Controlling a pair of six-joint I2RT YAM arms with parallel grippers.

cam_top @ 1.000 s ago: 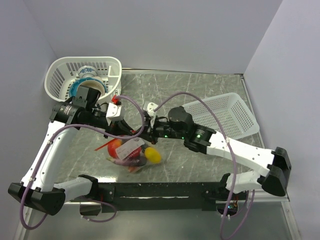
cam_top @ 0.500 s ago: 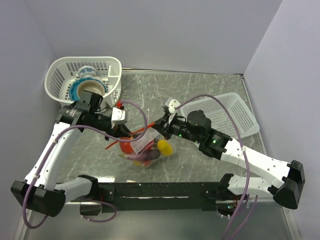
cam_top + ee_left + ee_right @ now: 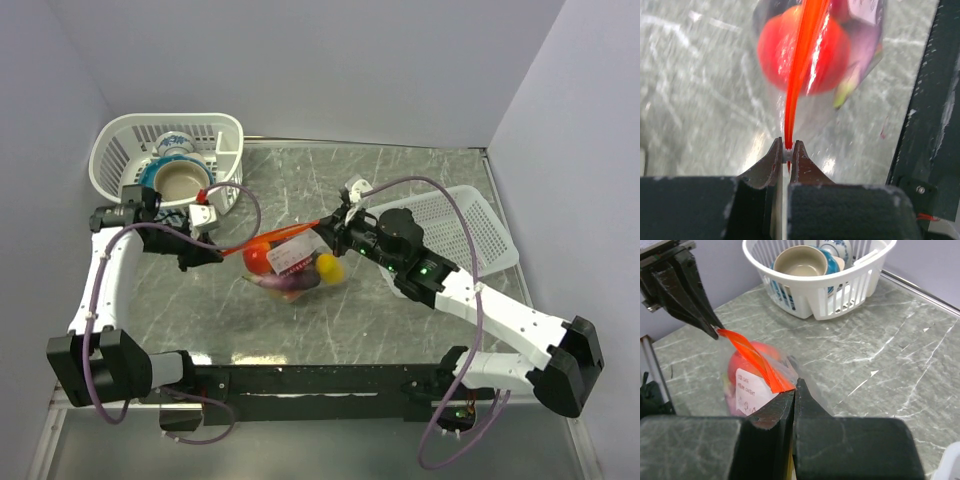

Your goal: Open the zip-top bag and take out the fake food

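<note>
The zip-top bag (image 3: 290, 262) hangs in the air over the table's middle, stretched between both grippers. Its orange-red zip strip (image 3: 270, 238) is pulled taut. My left gripper (image 3: 217, 252) is shut on the strip's left end, seen in the left wrist view (image 3: 788, 148). My right gripper (image 3: 324, 226) is shut on the strip's right end, seen in the right wrist view (image 3: 794, 386). Inside the bag are a red tomato (image 3: 258, 258), a yellow piece (image 3: 329, 266) and a dark purple eggplant (image 3: 288, 283). The tomato (image 3: 800, 50) also shows in the left wrist view.
A round white basket (image 3: 110, 150) with blue-and-white bowls and a cup (image 3: 180, 180) stands at the back left. A flat white basket (image 3: 470, 225) lies at the right. Grey walls close in left, back and right.
The bag still hangs near the table's middle. The grippers have moved apart, left going left and right going right, and the zip strip is now stretched taut.
</note>
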